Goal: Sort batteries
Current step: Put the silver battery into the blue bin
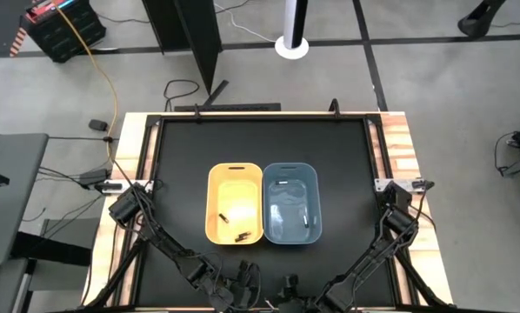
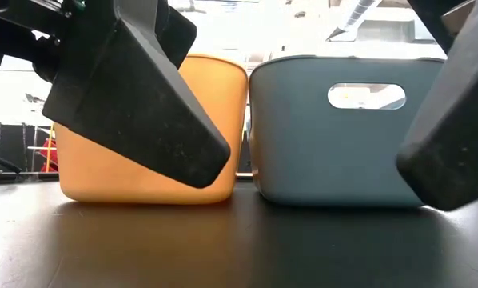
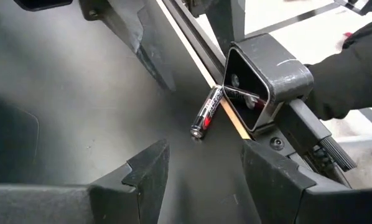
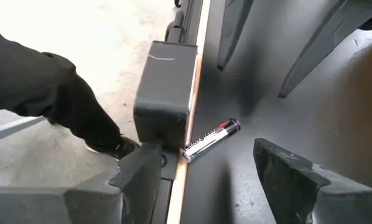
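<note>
One dark battery [image 3: 207, 112] with a red band and a silvery end lies flat on the black table beside the near edge; the right wrist view shows this battery [image 4: 211, 139] too. My left gripper [image 3: 211, 177] and my right gripper [image 4: 214, 180] both hover open just short of it, from opposite sides, touching nothing. In the high view both grippers [image 1: 234, 287] [image 1: 290, 291] crowd the near edge. Dark batteries [image 1: 241, 236] lie in the yellow bin [image 1: 215, 187]. Others [image 1: 282, 183] lie in the blue bin [image 1: 314, 187].
A black box-shaped housing [image 3: 267, 81] [image 4: 167, 87] is mounted on the table's near edge, right beside the loose battery. A person's dark-clad limb [image 4: 43, 81] and shoe [image 4: 117, 147] stand just beyond that edge. The two bins [image 2: 151, 136] [image 2: 343, 136] stand side by side mid-table.
</note>
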Action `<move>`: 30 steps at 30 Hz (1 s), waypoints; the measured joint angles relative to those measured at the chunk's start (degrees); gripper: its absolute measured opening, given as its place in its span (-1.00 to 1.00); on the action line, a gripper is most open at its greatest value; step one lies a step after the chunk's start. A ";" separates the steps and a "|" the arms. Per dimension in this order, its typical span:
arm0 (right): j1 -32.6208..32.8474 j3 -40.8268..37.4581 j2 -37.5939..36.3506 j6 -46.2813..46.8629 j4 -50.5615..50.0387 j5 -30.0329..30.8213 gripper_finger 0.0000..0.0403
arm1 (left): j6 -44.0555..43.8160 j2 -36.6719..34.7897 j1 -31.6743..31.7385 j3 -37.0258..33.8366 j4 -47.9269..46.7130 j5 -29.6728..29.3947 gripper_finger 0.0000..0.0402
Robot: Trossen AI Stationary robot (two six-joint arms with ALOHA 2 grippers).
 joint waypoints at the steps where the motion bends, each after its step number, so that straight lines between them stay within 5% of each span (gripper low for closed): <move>1: -0.02 -0.01 0.00 0.01 -0.09 0.13 0.35 | -0.04 0.00 0.00 -0.02 -0.02 -0.02 -0.02; 30: 2.43 -1.17 -0.04 5.08 1.28 4.45 0.35 | -0.72 0.00 0.38 -0.09 0.00 -1.62 -0.02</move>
